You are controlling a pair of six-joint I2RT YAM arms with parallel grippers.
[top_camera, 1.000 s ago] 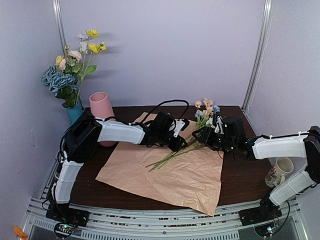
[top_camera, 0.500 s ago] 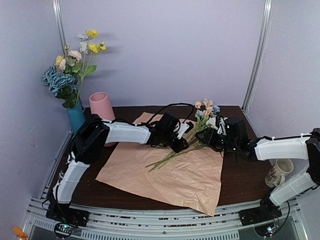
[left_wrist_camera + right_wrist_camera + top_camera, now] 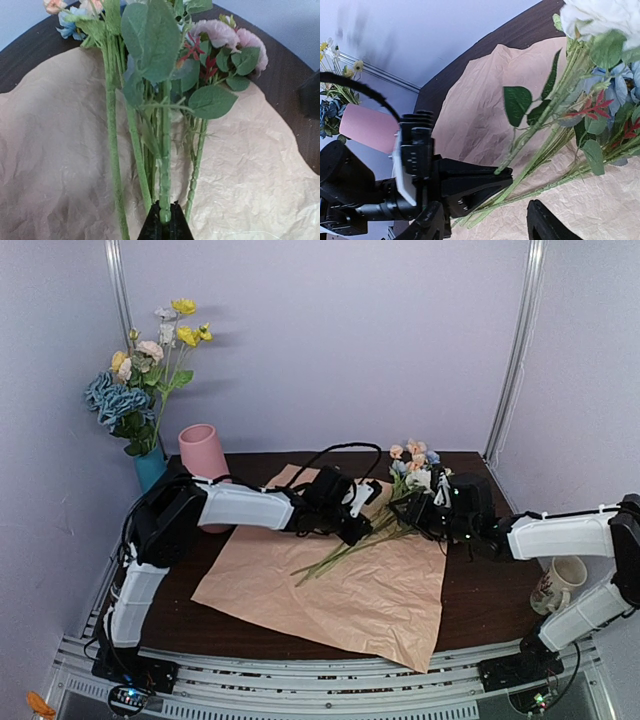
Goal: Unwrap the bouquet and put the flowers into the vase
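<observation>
Left wrist view: left fingers are together, clamped on one green stem of the flowers. Neighbouring stems pass on either side, unheld. Only the finger tips show, cut off by the bottom edge.

Right wrist view: right fingers stand apart. Stems run across just beyond the gap; cannot tell whether either tip touches them. The left arm's dark wrist fills the lower left.

Top external view: the flowers lie on the far right part of the opened wrapping paper, blooms to the far right, stem ends pointing near-left. The pink vase stands upright at far left, well apart from the flowers.

Hidden: from above, both sets of finger tips are lost in the dark wrist housings. The vase's base is behind the left arm.

Edges and room: the paper's near right corner appears to reach past the near edge of the tabletop. There is bare tabletop right of the paper, with a mug at the right edge. A teal vase with a yellow and blue bunch stands just left of the pink vase.
</observation>
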